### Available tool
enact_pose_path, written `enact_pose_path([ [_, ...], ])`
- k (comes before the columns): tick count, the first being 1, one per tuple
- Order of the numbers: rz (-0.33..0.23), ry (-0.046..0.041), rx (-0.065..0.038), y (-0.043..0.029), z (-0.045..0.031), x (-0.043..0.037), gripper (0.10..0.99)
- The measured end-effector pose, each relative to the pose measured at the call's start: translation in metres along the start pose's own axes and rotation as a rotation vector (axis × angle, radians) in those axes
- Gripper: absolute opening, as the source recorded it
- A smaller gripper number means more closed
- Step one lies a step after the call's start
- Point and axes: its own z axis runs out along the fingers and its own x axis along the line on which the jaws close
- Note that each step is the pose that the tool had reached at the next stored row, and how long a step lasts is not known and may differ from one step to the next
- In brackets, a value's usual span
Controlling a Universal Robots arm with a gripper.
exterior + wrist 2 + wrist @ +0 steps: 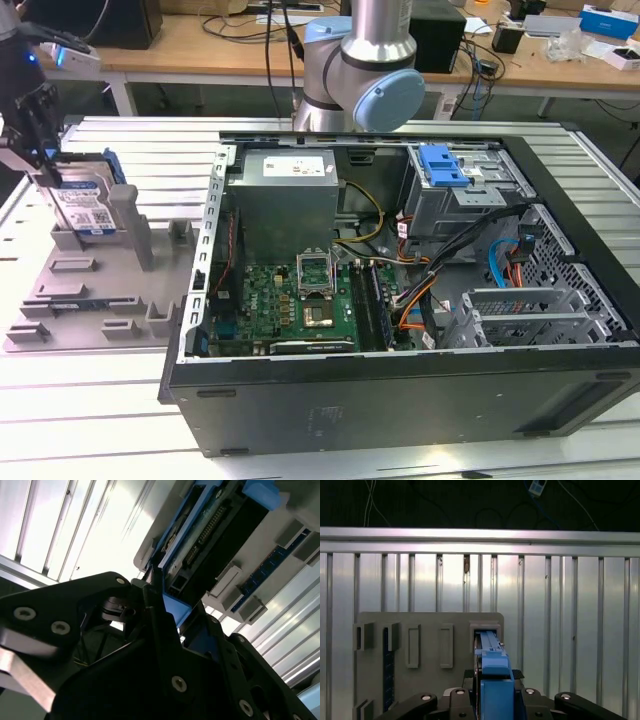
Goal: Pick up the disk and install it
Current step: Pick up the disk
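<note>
The disk (88, 206), a silver drive with a white-and-blue label in a blue carrier, stands on edge in a slot of the grey fixture plate (90, 290) at the exterior view's left. My gripper (42, 150) is at its upper edge, black fingers closed on either side of the blue carrier. In the first wrist view the blue rail of the disk (492, 662) runs between the fingers of the gripper (495, 700) into the fixture's slot (485, 627). The second wrist view shows the disk (215, 535) end-on, with its connector, held in the gripper (170, 610).
An open computer case (400, 400) lies at the middle and right, with a grey power-supply box (285, 195), a motherboard (290, 300), cables, and a drive cage with a blue latch (442, 165). The arm's base (360, 70) stands behind it. Everything rests on a slatted aluminium table (80, 420).
</note>
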Motion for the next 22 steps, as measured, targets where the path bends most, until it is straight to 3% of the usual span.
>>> enact_pose_path([
  [16, 0.000, 0.0000, 0.000, -0.0006, -0.0706, -0.0001, 0.369],
  [19, 0.000, 0.0000, 0.000, -0.0009, -0.0892, -0.0001, 0.369],
  [21, 0.000, 0.0001, 0.000, -0.0013, -0.1118, -0.0001, 0.369],
  [22, 0.000, 0.0000, 0.000, -0.0014, -0.1169, -0.0001, 0.369],
])
